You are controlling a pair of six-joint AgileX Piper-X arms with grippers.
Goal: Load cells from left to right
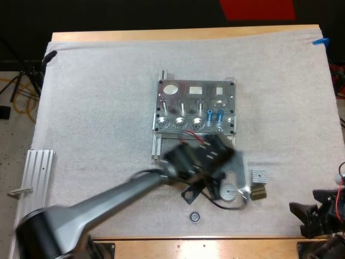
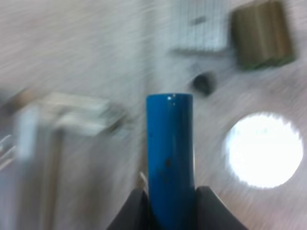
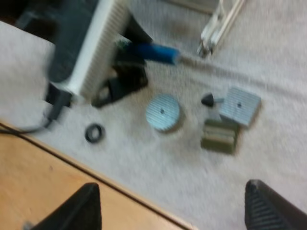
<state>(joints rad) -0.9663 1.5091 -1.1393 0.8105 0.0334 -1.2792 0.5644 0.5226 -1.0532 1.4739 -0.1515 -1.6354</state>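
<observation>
The metal fixture (image 1: 194,108) lies at the mat's centre, with two blue cylinders (image 1: 215,114) standing at its right front. My left gripper (image 1: 202,186) (image 2: 170,196) hovers just in front of the fixture, shut on another blue cylinder (image 2: 170,153) (image 3: 153,51) that sticks out past its fingers (image 2: 139,211). Beside it lie a round ribbed disc (image 1: 229,191) (image 2: 264,148) (image 3: 163,111), a ribbed square plate (image 1: 259,175) (image 3: 240,105), an olive block (image 1: 257,193) (image 2: 261,33) (image 3: 219,135) and a small dark cone (image 2: 204,82) (image 3: 207,99). My right gripper (image 1: 310,216) waits open at the mat's near right corner, holding nothing.
A black ring (image 1: 194,217) (image 3: 94,132) lies near the mat's front edge, below the left gripper. A ribbed metal rail (image 1: 38,172) sits on the mat's left edge. The table's wooden front edge (image 3: 57,172) runs close under my right gripper.
</observation>
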